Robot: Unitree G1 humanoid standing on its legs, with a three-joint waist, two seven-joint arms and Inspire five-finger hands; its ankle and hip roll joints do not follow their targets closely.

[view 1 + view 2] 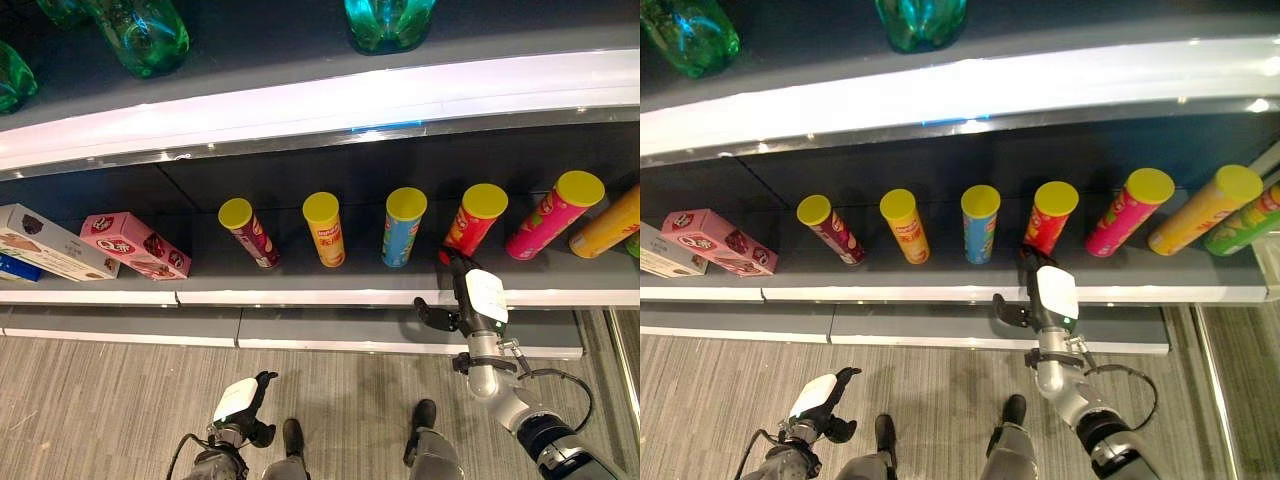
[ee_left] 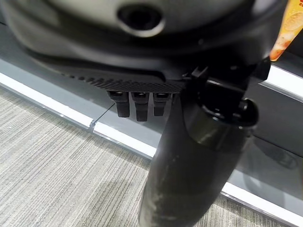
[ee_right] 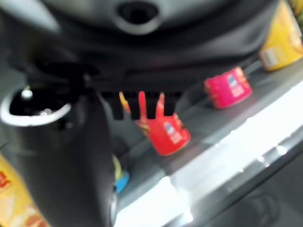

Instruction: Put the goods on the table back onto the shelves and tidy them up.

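Several chip cans with yellow lids lean in a row on the lower shelf (image 1: 300, 290): maroon (image 1: 250, 232), orange (image 1: 325, 228), blue (image 1: 403, 226), red (image 1: 474, 220), pink (image 1: 553, 214), orange and a green one (image 1: 607, 224) at the far right. My right hand (image 1: 485, 295) is raised at the shelf's front edge, open, with its straight fingers (image 3: 151, 106) pointing at the red can's (image 3: 165, 135) lower end. I cannot tell whether they touch it. My left hand (image 1: 240, 405) hangs low over the floor, fingers relaxed and empty.
A pink box (image 1: 134, 245) and a white box (image 1: 52, 243) lie at the shelf's left end. Green bottles (image 1: 140, 30) stand on the shelf above, whose bright front edge (image 1: 330, 100) overhangs the cans. A grey base ledge (image 1: 300, 330) runs below; striped floor (image 1: 90, 410) lies before it.
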